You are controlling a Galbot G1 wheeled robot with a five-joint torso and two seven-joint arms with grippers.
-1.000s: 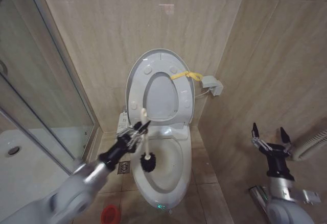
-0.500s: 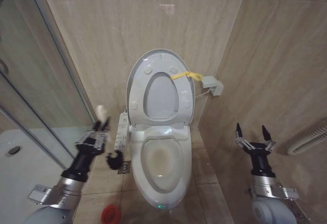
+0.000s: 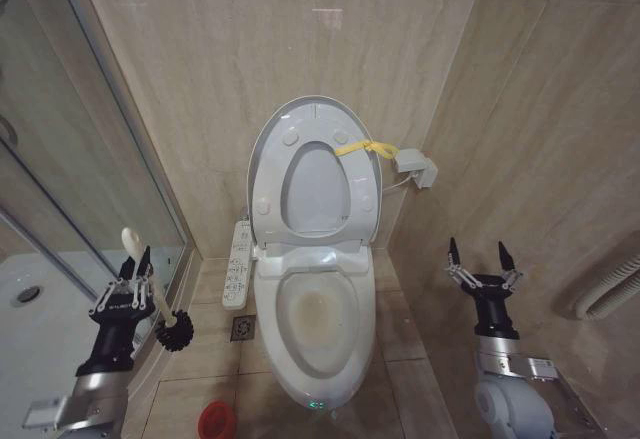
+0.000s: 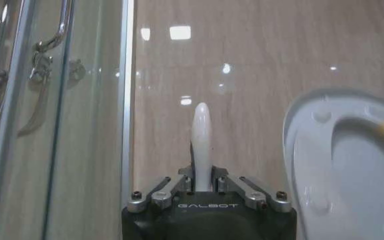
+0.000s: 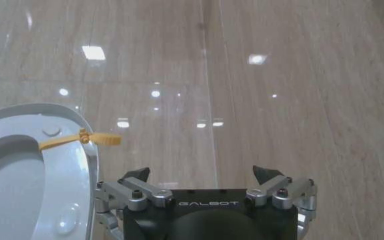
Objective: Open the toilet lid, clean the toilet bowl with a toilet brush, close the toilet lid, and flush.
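Now, left hand clenched on the toilet brush beside the toilet bowl, bristles above the floor; judgement: lower it upright into the red holder, avoid drips, while the right hand waits spread open near the raised toilet lid.

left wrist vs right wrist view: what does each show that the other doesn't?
Left wrist view only: the left tool shut on the toilet brush handle, beside the glass shower door. Right wrist view only: the right tool, open and holding nothing. Both: the raised toilet lid with its yellow strap, against the tiled wall.
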